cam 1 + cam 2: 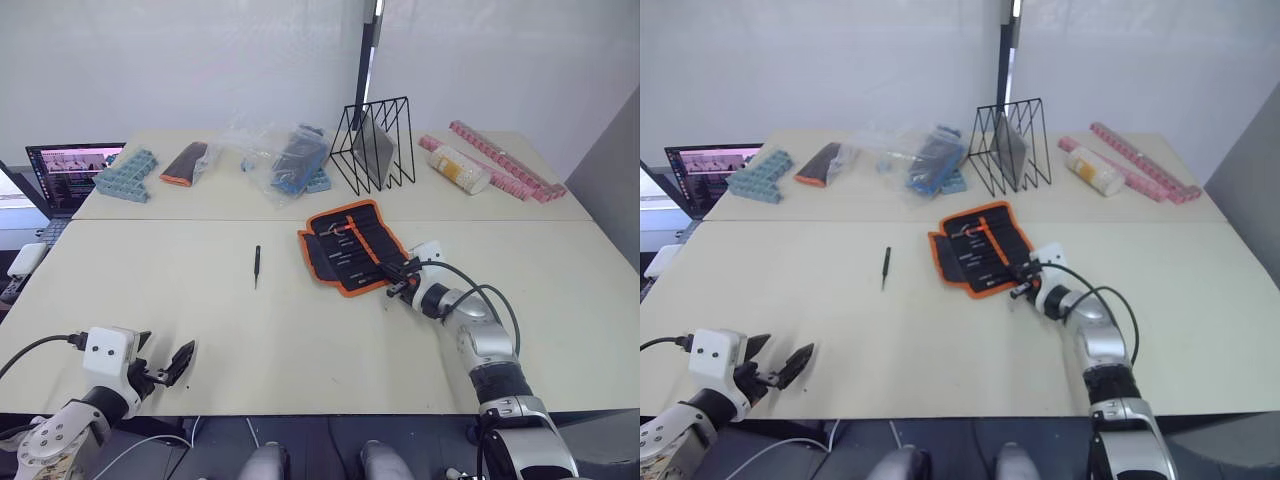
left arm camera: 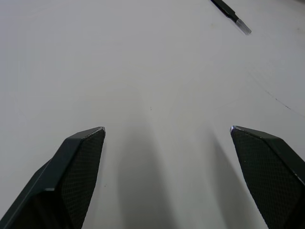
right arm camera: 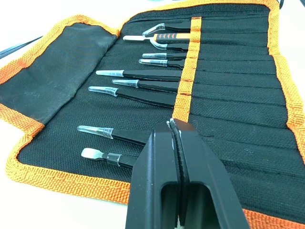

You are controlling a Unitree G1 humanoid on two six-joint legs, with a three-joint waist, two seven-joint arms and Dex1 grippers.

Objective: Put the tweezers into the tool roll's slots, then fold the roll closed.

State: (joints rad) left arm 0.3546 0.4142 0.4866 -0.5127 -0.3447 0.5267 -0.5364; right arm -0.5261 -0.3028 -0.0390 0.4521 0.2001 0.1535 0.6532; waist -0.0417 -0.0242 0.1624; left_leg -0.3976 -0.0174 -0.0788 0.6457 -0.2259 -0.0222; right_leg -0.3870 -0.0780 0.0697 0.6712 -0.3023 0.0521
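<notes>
1. Lying alone on the pale table [image 1: 200, 300], one loose black tweezer [image 1: 257, 266] rests to the left of the open tool roll [image 1: 352, 245], well apart from it. Its long axis runs almost straight away from the robot.
2. Several other tweezers [image 3: 138, 74] already sit in the slots [image 3: 228, 95], their capped tips poking out past an orange band.
3. The left gripper [image 1: 165, 365] hovers low near the table's front edge, its fingers spread wide and empty. The loose tweezer lies ahead of it and somewhat to the right, and this arm looks the nearer one.
4. The right gripper [image 1: 404, 279] sits at the roll's near right edge, fingers pressed together; whether they pinch anything cannot be told.
5. A wire rack [image 1: 375, 143] stands behind the roll.
</notes>
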